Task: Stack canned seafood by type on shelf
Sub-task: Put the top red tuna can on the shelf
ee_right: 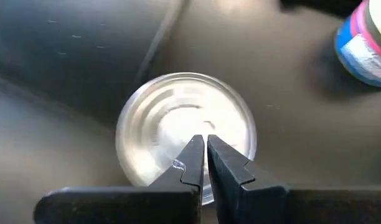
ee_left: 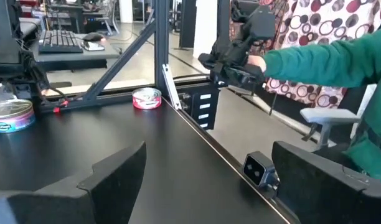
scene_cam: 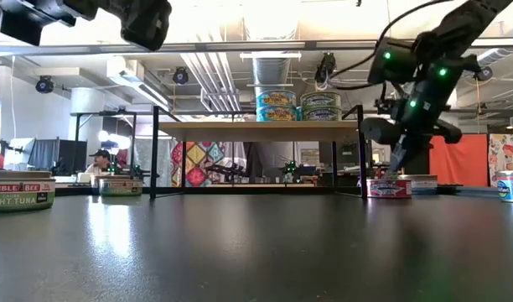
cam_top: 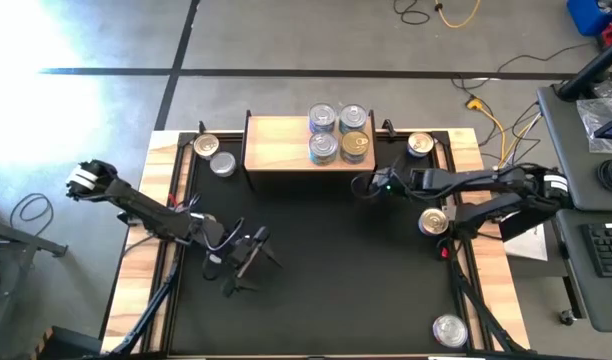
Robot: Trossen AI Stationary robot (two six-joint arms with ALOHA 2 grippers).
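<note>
The shelf (cam_top: 286, 145) stands at the table's far middle on black legs, with several tins (cam_top: 338, 132) on its right half, one of them gold-lidded (cam_top: 355, 146). Loose tins rest on the black table: two far left (cam_top: 214, 156), two at the right (cam_top: 434, 221), one near right (cam_top: 449, 329). My right gripper (ee_right: 203, 149) is shut, slanting down over a silver-lidded, red-labelled tin (scene_cam: 389, 187) just right of the shelf; my arm hides this tin in the high view. My left gripper (ee_left: 209, 186) hangs open and level over the table's left middle (cam_top: 244, 265), with nothing between its fingers. My right gripper's shut fingertips (ee_right: 193, 155) point slanting down at the silver lid (ee_right: 172, 124) of the red-labelled tin, near its middle. The tin sits flat on the table. Whether the tips touch the lid, I cannot tell.
A person in a green sleeve (ee_left: 327, 59) holds a dark device beyond the table's near edge. Black frame posts (ee_left: 159, 43) rise at the table's sides. A blue-labelled tin (ee_right: 365, 43) lies close to the red one. Bare black table spreads across the middle and near side.
</note>
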